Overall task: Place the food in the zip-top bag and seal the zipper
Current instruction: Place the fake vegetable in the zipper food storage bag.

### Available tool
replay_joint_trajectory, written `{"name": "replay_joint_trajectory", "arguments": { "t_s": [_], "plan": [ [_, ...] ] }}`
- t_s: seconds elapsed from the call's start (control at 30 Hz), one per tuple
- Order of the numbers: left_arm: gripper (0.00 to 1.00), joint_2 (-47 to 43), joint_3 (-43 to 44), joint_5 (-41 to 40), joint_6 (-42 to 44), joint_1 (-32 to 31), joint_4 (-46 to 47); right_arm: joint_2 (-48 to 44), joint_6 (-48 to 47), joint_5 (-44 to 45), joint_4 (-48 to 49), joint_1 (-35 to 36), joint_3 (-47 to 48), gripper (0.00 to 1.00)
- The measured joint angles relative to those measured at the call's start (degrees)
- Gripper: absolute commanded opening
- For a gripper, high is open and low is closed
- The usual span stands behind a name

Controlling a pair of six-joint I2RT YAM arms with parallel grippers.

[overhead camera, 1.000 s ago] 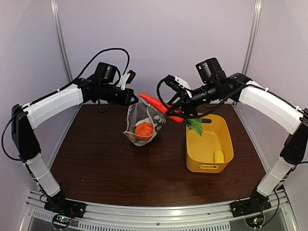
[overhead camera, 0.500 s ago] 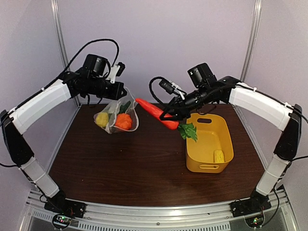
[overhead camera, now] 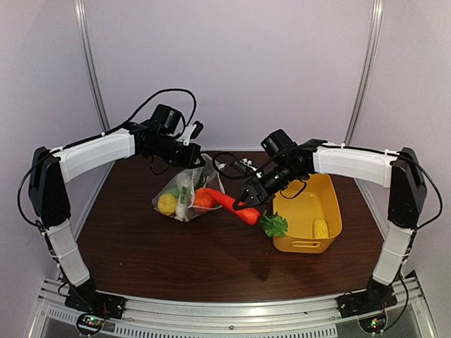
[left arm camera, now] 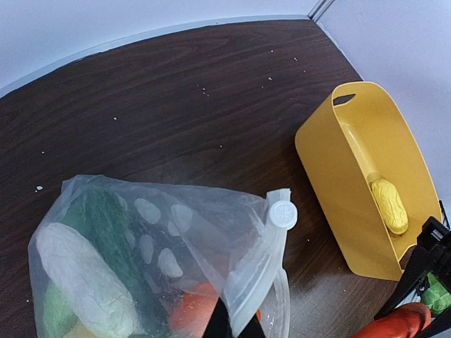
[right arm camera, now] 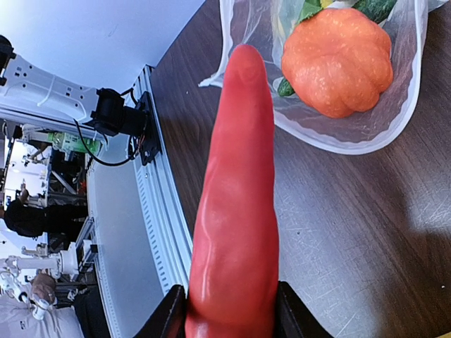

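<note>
From the top view I read this as the loading step, with the zipper work yet to come. My left gripper (overhead camera: 200,162) is pinched tight on the top edge of the zip-top bag (overhead camera: 184,198), which sits left of centre on the table (overhead camera: 141,253) with yellow, green and orange food (overhead camera: 168,204) showing through it. My right gripper (overhead camera: 247,200), just right of the bag, is clamped partway closed around a toy carrot (overhead camera: 225,200). The carrot's tip is aimed at the bag's mouth and its leaves hang by the yellow basket (overhead camera: 303,244) at centre right, where a yellow corn piece (overhead camera: 320,228) waits. In the left wrist view the bag fills the lower left with a white vegetable (left arm camera: 81,274) inside. The zipper (left arm camera: 257,264) runs down to my closed fingertips at the bottom edge, with its white slider tab (left arm camera: 282,213) at the upper end, and the mouth gapes wide open. In the right wrist view the carrot runs up the middle from between my fingers (right arm camera: 168,318), its tip just at the bag's rim, and an orange pumpkin (right arm camera: 338,60) lies inside at upper right. Next, I judge, I must push the carrot tip-first through the opening without snagging the rim, let go, then fetch the corn.
</note>
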Motion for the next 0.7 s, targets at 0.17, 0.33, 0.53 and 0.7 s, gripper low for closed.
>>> {"name": "replay_joint_trajectory", "arguments": {
  "t_s": [0.17,0.33,0.53,0.7],
  "plan": [
    [0.00,-0.26,-2.12,3.54,-0.85,-0.17,2.21,-0.17,6.67,0.09,3.63,0.00,0.00,0.39],
    [0.00,-0.26,-2.23,5.44,-1.49,-0.92,3.28,1.42,13.64,0.55,6.64,-0.24,1.79,0.41],
    [0.00,-0.26,-2.16,7.76,-2.69,-1.46,3.48,6.27,20.98,0.98,10.32,-1.60,4.83,0.40],
    [0.00,-0.26,-1.84,8.61,-3.61,-2.05,3.78,7.61,25.55,2.86,11.91,-2.86,4.81,0.41]
  ]
}}
